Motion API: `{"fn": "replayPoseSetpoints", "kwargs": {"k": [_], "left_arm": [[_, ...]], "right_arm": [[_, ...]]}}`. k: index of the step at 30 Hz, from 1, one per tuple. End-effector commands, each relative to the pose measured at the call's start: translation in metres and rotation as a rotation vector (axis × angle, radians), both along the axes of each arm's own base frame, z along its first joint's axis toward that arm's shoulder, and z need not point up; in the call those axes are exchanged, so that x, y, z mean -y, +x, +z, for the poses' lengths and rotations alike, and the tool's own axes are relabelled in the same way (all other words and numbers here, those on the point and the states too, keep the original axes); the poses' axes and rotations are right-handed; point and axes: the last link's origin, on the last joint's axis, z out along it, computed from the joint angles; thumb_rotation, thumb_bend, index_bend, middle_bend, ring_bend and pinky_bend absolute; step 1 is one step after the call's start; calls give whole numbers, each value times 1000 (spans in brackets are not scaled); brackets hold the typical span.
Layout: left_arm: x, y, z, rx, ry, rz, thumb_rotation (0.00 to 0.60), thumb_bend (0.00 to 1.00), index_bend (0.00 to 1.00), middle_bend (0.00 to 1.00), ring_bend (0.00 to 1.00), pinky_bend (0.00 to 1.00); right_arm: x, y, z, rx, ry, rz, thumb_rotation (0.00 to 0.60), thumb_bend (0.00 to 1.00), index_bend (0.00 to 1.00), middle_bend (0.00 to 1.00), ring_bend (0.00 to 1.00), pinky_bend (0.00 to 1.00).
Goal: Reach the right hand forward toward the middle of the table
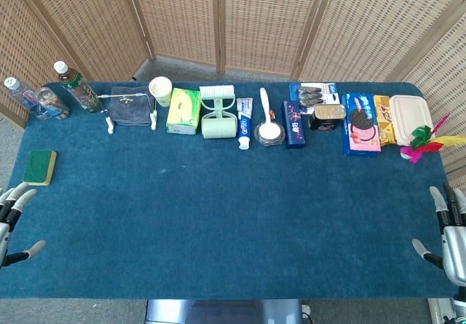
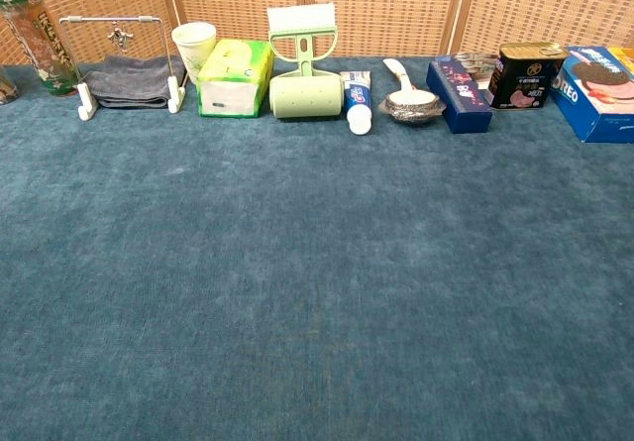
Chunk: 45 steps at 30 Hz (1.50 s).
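Observation:
My right hand (image 1: 445, 231) shows in the head view at the table's right edge, near the front, its fingers spread and holding nothing. My left hand (image 1: 13, 216) sits at the left edge, fingers apart and empty as well. The middle of the blue table cloth (image 1: 233, 207) lies between them, far from both hands. Neither hand appears in the chest view, which shows only the cloth (image 2: 317, 292) and the row of objects at the back.
Along the far edge stand bottles (image 1: 76, 87), a towel rack (image 1: 131, 107), a paper cup (image 1: 160, 89), a tissue box (image 1: 183, 111), a green lint roller (image 1: 218, 113), toothpaste (image 1: 245, 123), a white-handled steel-wool scrubber, boxes, a can (image 1: 328, 116), cookies (image 1: 360, 124) and a feather shuttlecock (image 1: 426, 143). A sponge (image 1: 39, 167) lies left.

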Motion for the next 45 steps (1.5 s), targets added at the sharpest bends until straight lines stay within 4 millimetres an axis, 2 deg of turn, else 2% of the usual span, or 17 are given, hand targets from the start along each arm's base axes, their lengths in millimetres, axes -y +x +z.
{"fn": "replayPoseSetpoints", "kwargs": {"k": [1, 5, 8, 9, 13, 16, 19, 25, 31, 35, 45], "left_arm": [[0, 0, 0, -1, 1, -1, 600, 109, 61, 0, 0, 0], [1, 0, 0, -2, 0, 2, 600, 110, 61, 0, 0, 0], [1, 0, 0, 0, 0, 1, 600, 110, 61, 0, 0, 0], [1, 0, 0, 1, -1, 0, 600, 111, 61, 0, 0, 0], [0, 0, 0, 2, -4, 1, 600, 110, 61, 0, 0, 0], [0, -1, 1, 7, -1, 3, 600, 110, 61, 0, 0, 0], [0, 0, 2, 7, 4, 1, 600, 110, 61, 0, 0, 0], [1, -1, 3, 14, 9, 8, 600, 110, 61, 0, 0, 0], [0, -2, 4, 13, 11, 13, 600, 110, 62, 0, 0, 0], [-1, -2, 4, 12, 10, 15, 600, 110, 61, 0, 0, 0], [0, -2, 5, 14, 17, 13, 600, 110, 61, 0, 0, 0]], "right_arm": [[0, 0, 1, 2, -2, 2, 600, 0, 26, 0, 0, 0], [1, -1, 2, 6, -7, -1, 600, 0, 50, 0, 0, 0], [2, -2, 2, 17, -7, 1, 600, 3, 146, 0, 1, 0], [2, -2, 2, 26, -9, 6, 600, 19, 212, 0, 3, 0], [14, -4, 0, 131, -22, 67, 600, 196, 465, 7, 20, 0], [18, -8, 0, 143, -21, 84, 600, 277, 551, 22, 30, 0], [21, -8, -2, 142, -27, 95, 600, 317, 610, 40, 39, 0], [35, -14, -9, 177, -3, 94, 600, 363, 652, 69, 51, 8], [50, -15, -23, 334, 152, 74, 600, 376, 656, 71, 51, 10], [58, -14, -31, 344, 215, 78, 600, 384, 658, 73, 52, 10], [85, 16, -83, 541, 582, 87, 600, 383, 662, 75, 51, 10]]}}
